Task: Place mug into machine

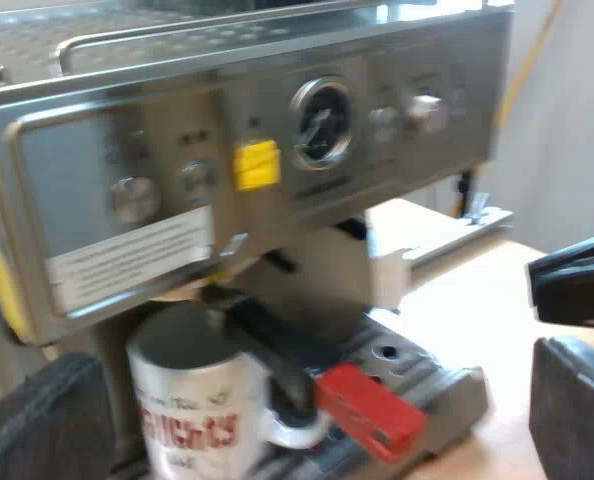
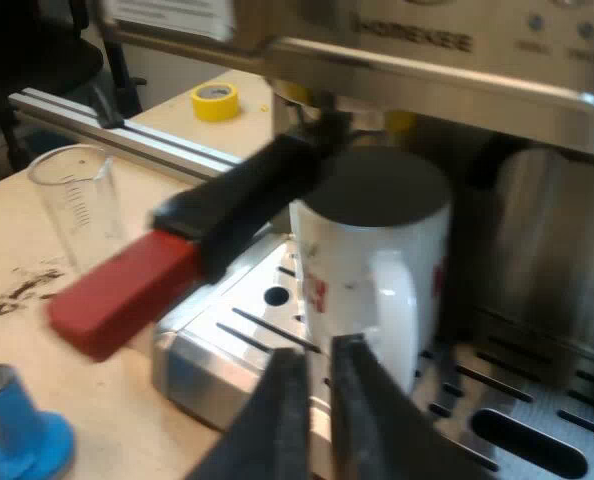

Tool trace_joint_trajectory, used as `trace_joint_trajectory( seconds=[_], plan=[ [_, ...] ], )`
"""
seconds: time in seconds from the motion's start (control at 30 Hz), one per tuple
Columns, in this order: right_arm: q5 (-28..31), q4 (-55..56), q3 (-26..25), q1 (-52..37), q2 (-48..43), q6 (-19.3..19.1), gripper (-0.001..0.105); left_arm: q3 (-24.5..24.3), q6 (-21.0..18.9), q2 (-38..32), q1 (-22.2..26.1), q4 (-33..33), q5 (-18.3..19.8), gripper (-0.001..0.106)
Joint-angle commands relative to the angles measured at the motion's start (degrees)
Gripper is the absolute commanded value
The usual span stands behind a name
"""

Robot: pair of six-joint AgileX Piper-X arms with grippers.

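Observation:
A white mug (image 1: 189,405) with red lettering stands on the espresso machine's (image 1: 97,190) drip tray (image 1: 432,385), under the brew head. The metal holder is locked in above the mug, and its dark handle with the red end (image 1: 369,410) sticks out past the mug's handle. My left gripper (image 1: 307,425) hangs back from the machine's front, open, with nothing between its fingers (image 1: 37,425). My right gripper (image 2: 319,355) sits low over the tray (image 2: 242,345), just short of the mug (image 2: 372,250). Its fingers are nearly together with a thin slit between them and nothing in it.
A measuring glass (image 2: 77,200) and a blue tamper (image 2: 17,432) stand on the wooden table beside the tray. The red handle end (image 2: 122,290) reaches out over the tray's edge. Farther off lie a yellow tape roll (image 2: 215,100) and an aluminium rail (image 2: 127,135).

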Motion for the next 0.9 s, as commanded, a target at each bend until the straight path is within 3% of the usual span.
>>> trace_joint_trajectory(
  seconds=[0.03,0.33,0.77,0.9],
  plan=[
    [5.6,-0.2,-0.5,4.7,-0.9,-0.8,0.000,-2.1,-0.2,-0.3,-0.3,3.2,1.0,0.085],
    [16.8,-0.2,-5.8,8.3,-0.4,2.7,0.000,-4.8,-0.2,-0.3,-0.3,3.7,1.0,0.085],
    [21.1,-0.2,-19.2,7.2,14.5,2.6,0.000,-6.7,-0.2,-0.3,-0.3,4.9,1.0,0.085],
    [21.1,-0.2,-23.5,5.1,19.1,2.6,0.000,-8.5,-0.2,-0.3,-0.3,9.7,0.5,0.085]
  ],
)
